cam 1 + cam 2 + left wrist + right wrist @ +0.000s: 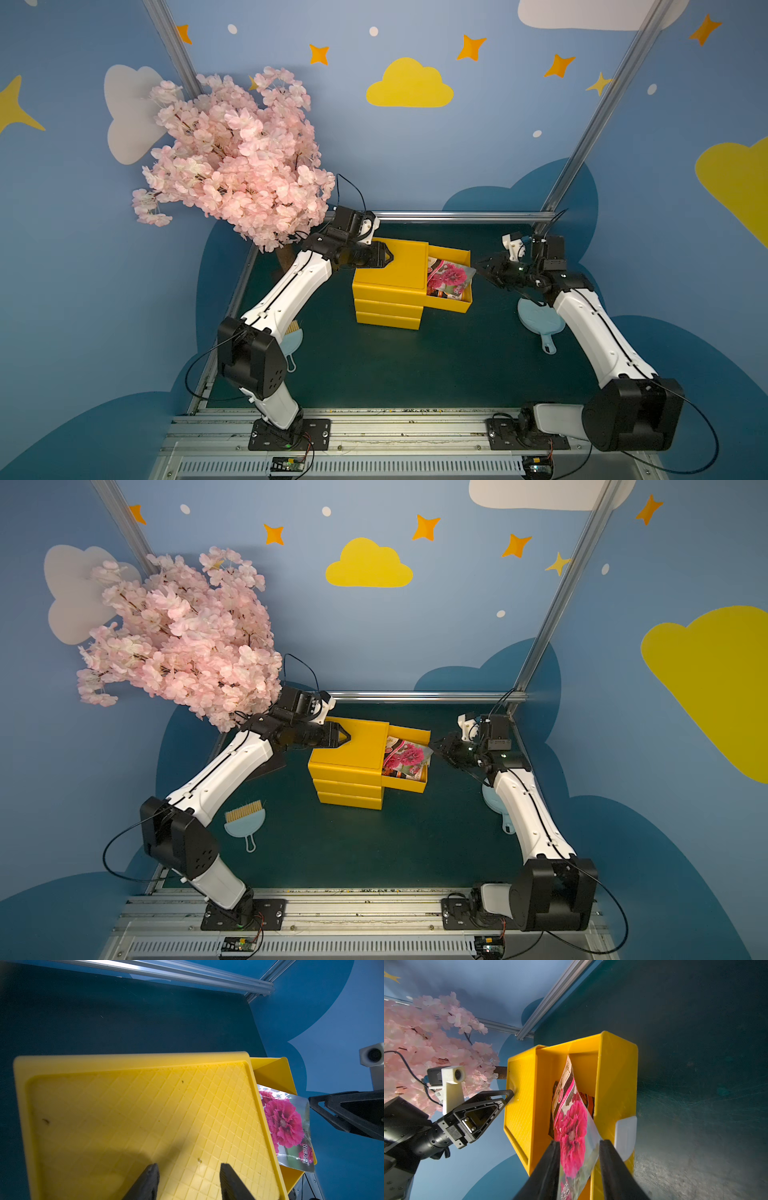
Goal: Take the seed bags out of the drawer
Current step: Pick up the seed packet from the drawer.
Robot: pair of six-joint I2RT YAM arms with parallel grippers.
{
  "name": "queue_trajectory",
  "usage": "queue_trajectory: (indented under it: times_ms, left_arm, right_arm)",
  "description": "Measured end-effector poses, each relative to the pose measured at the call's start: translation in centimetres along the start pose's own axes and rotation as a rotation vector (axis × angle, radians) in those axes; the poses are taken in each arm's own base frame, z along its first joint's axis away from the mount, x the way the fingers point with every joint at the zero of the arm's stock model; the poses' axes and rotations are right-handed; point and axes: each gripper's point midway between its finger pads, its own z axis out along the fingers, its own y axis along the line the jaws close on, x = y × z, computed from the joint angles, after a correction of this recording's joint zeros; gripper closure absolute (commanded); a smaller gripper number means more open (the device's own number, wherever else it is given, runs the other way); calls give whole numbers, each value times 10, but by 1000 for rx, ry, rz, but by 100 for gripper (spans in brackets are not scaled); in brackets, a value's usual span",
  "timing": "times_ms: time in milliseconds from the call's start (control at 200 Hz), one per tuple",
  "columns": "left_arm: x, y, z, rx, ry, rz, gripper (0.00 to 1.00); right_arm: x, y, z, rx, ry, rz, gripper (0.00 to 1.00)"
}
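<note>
A yellow cabinet [390, 270] [349, 750] stands mid-table with its top drawer [453, 307] [405, 786] [616, 1084] pulled out to the right. Seed bags lie in the drawer. The top seed bag [451, 276] [409, 756] [284, 1122] [573, 1126], with a pink flower photo, leans out over the drawer's end wall. A darker bag [588, 1099] shows beneath it. My right gripper [478, 264] [579, 1141] straddles the top bag's outer edge, jaws still apart, a gap on one side. My left gripper [388, 258] [189, 1165] is open, tips on the cabinet's ribbed top [145, 1115].
A pale blue dustpan [536, 320] [492, 800] lies partly under my right arm. A small brush [245, 818] lies beside my left arm. A pink blossom tree [232, 158] overhangs the back left corner. A white handle [625, 1136] is on the drawer front.
</note>
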Motion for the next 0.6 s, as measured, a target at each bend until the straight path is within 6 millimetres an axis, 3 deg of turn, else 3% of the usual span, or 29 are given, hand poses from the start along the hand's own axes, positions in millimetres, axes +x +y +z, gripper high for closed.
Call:
queue_trajectory:
  times_ms: [360, 601]
  left_arm:
    - [0, 0, 0, 0, -1, 0, 47]
    - [0, 0, 1, 4, -3, 1, 47]
  right_arm:
    - [3, -2, 1, -2, 9, 5, 65]
    - [4, -3, 4, -8, 23, 7, 77]
